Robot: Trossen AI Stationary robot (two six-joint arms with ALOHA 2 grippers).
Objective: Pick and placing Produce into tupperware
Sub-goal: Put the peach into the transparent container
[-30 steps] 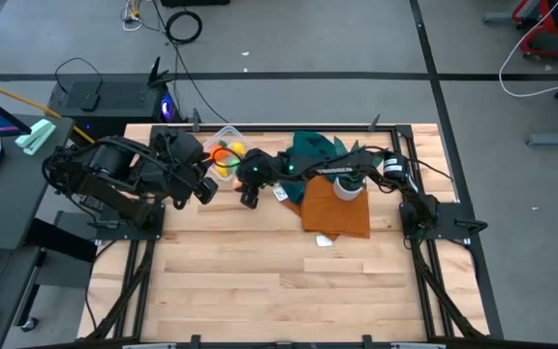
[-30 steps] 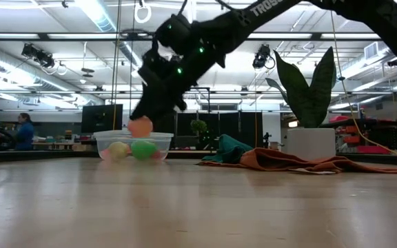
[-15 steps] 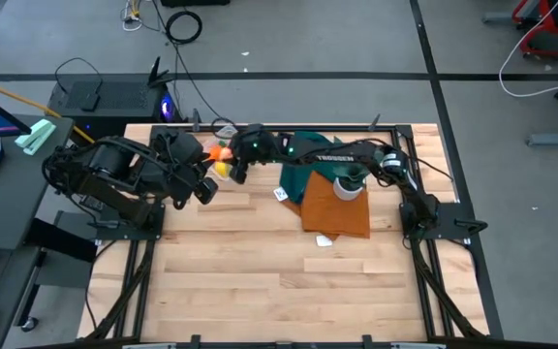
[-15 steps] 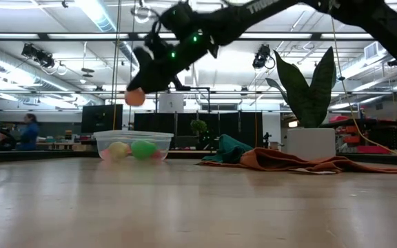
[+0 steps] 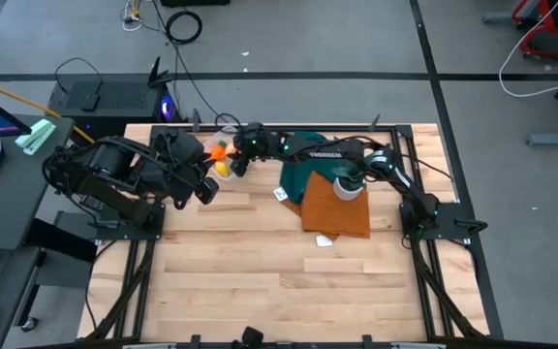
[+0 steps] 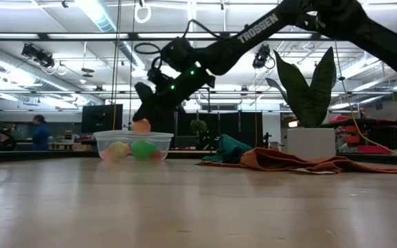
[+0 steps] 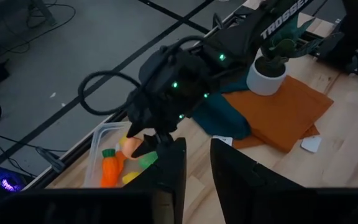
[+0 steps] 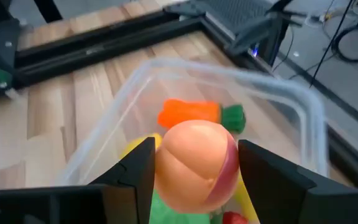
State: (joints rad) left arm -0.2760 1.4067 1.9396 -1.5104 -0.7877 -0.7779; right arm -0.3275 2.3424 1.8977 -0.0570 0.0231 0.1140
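over tupperware: right gripper gripping peach

Potted plant on orange cloth, teal cloth beside, w/ white tag nearby.

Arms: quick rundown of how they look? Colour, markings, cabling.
Both arms are dark, near-black jointed links. The right arm carries white TROSSEN lettering, small green indicator lights near the wrist, and a black cable looping off it. The right gripper has two flat dark fingers. The left arm is bundled with black cables.
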